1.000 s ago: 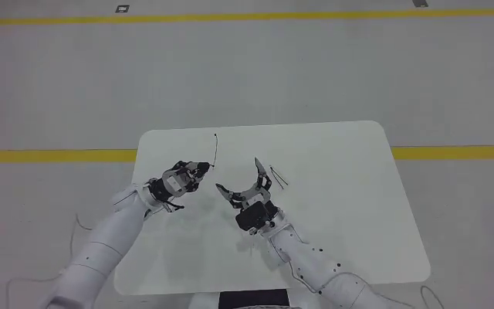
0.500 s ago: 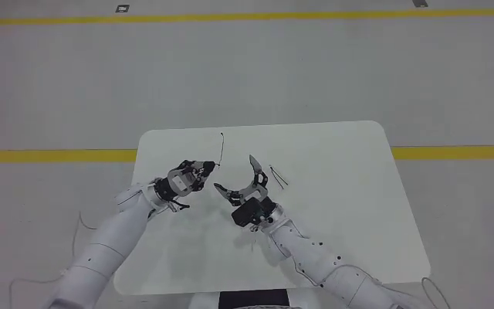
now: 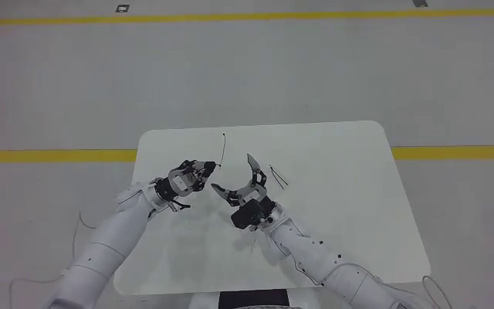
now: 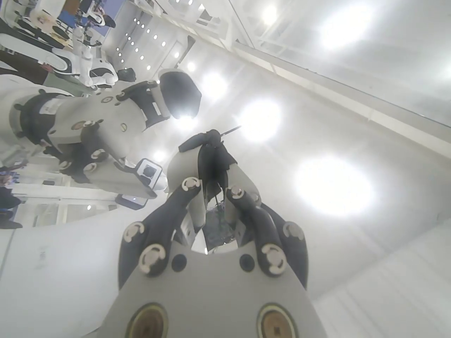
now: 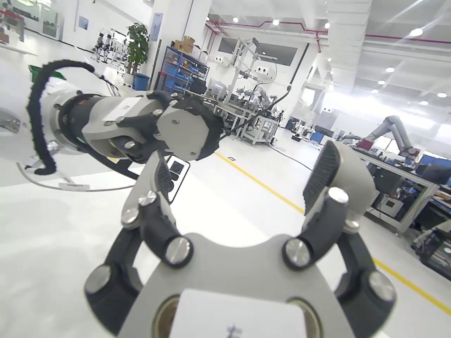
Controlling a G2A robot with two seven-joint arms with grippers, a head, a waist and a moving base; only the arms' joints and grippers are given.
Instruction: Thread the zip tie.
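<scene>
My left gripper (image 3: 204, 168) hovers over the left half of the white table (image 3: 347, 201), shut on a thin black zip tie (image 3: 222, 151) that sticks out past its fingertips toward the table's far edge. In the left wrist view the left gripper (image 4: 211, 141) pinches the zip tie (image 4: 230, 130), whose short tip pokes out. My right gripper (image 3: 233, 176) stands open just to the right of it, nothing between its fingers. In the right wrist view, the open right gripper (image 5: 243, 174) faces the left gripper (image 5: 186, 135), and the zip tie (image 5: 253, 116) runs out from it.
A second black zip tie (image 3: 277, 177) lies on the table just right of the right gripper. The table's right half and near side are bare white surface. Yellow floor lines (image 3: 69, 155) run behind the table.
The left gripper has shifted a little to the right with the zip tie. The right gripper has drifted left and slightly farther from the robot, narrowing the gap between them.
</scene>
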